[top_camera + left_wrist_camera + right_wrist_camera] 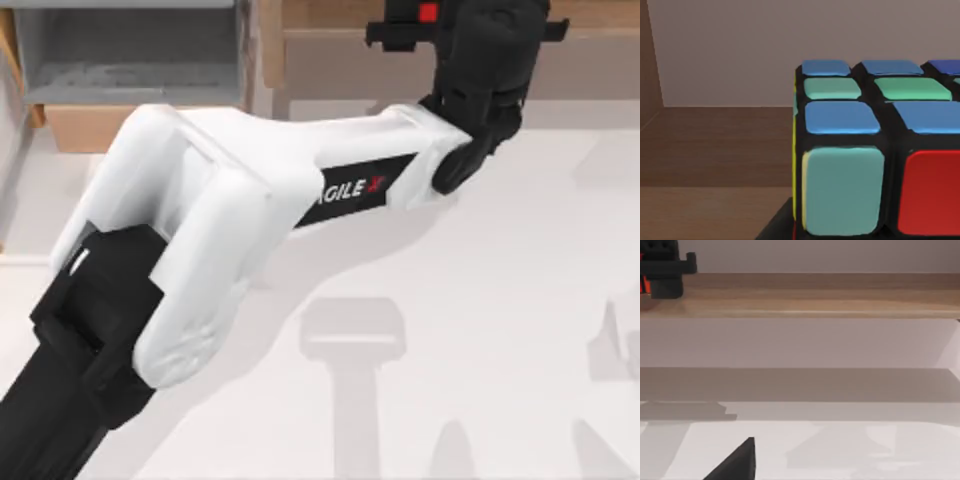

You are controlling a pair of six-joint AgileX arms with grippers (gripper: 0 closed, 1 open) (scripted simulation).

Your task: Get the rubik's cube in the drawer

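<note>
The rubik's cube point(880, 150) looms close in the left wrist view, showing blue, green, teal and red stickers on a black grid, with a black part of my left gripper against its lower edge. From above, my left gripper point(428, 22) reaches over the long brown shelf point(330, 15) at the back, with a red patch of the cube point(428, 12) showing in it. The drawer point(85, 125) stands open at the back left, grey inside behind its tan front. A dark part of my right gripper point(740, 462) hangs low over the table.
My left arm's white link point(260, 190) stretches diagonally across the table from the front left. The right wrist view shows the brown shelf point(815, 295) along the wall, with my left gripper point(665, 267) at one end of it. The white table point(500, 300) lies in front.
</note>
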